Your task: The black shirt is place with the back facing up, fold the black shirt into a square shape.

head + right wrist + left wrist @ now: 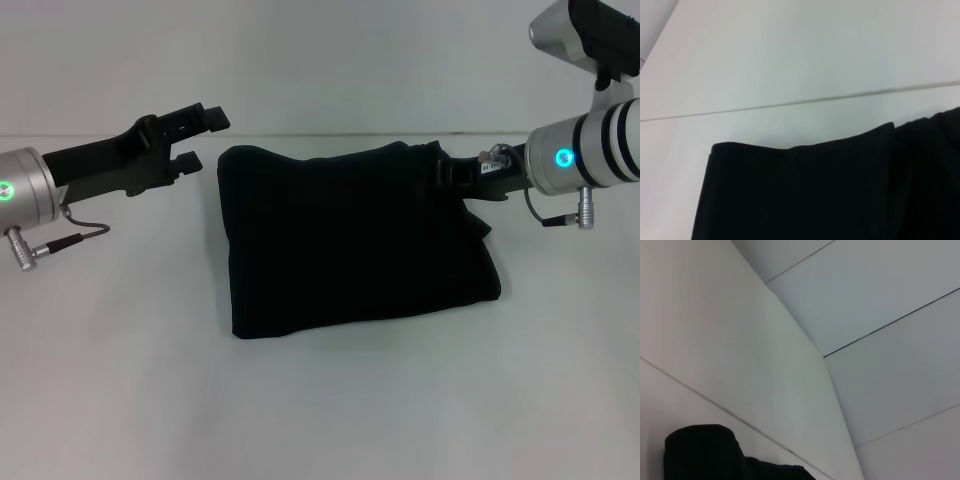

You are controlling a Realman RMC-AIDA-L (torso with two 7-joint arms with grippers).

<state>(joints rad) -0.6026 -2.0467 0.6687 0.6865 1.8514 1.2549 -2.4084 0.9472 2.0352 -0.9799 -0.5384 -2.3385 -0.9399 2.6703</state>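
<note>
Head view: black shirt [350, 240] lies mid-tabletop [110, 380], already folded into a compact, roughly rectangular bundle, wider than deep. The near edge is fairly straight. The right side is lumpy, with a flap sagging out midway along it. No lettering shows. Left claw [200, 138] hovers just beside the shirt's far left corner, off the cloth, fingers apart and holding nothing. Right claw [455, 172] sits at the far right corner, touching or buried in the fabric; black on black, so I cannot tell whether it is open or clamped on cloth. Judged step: late in the fold, probably the last fold or tidying. The next move likely calls for the right claw to pull on the shirt before letting go, if it has hold of it, then lift clear; the left arm may only need to back away.

Left wrist view: mostly bare white surfaces and seams, with only a rounded corner of the shirt [700, 452] at the frame edge. The claw's own fingers are not in frame.

Right wrist view: close on the shirt [815, 195], showing a clean far edge with a small step where layers overlap, and tabletop [790, 60] beyond. Fabric is plain, matte and soft, so it should slump easily if tugged. No fingers visible here.
</note>
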